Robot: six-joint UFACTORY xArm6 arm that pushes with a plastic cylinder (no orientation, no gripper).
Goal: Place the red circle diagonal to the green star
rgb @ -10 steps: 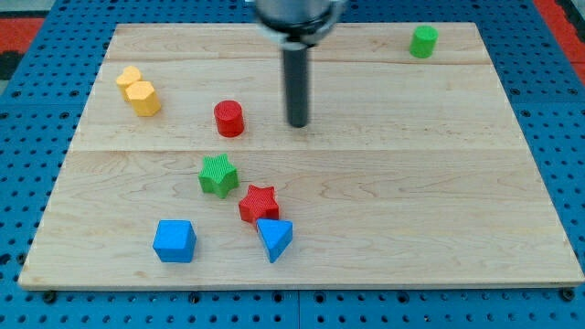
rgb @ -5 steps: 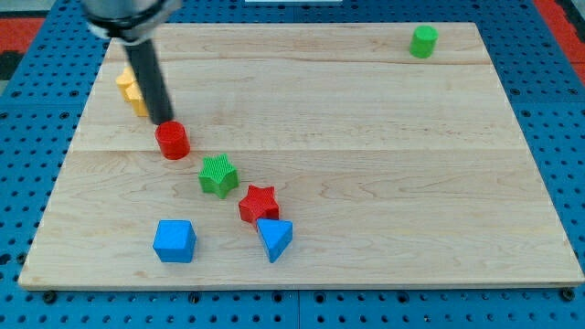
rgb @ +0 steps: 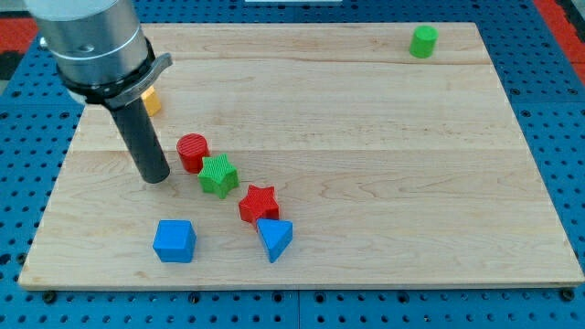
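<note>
While my tip (rgb: pixel 155 177) sits left of centre on the wooden board (rgb: pixel 366 183), just left of the red circle (rgb: pixel 192 152), that circle touches the green star (rgb: pixel 218 175) at its upper left, i.e. diagonal. Red star (rgb: pixel 258 203) & blue triangle (rgb: pixel 274 239) run on toward the lower right; blue cube (rgb: pixel 174 240) is bottom left, green cylinder (rgb: pixel 423 41) top right, yellow block (rgb: pixel 151 100) half hidden behind my rod. No jaws on me, just the rod, nothing gripped.
</note>
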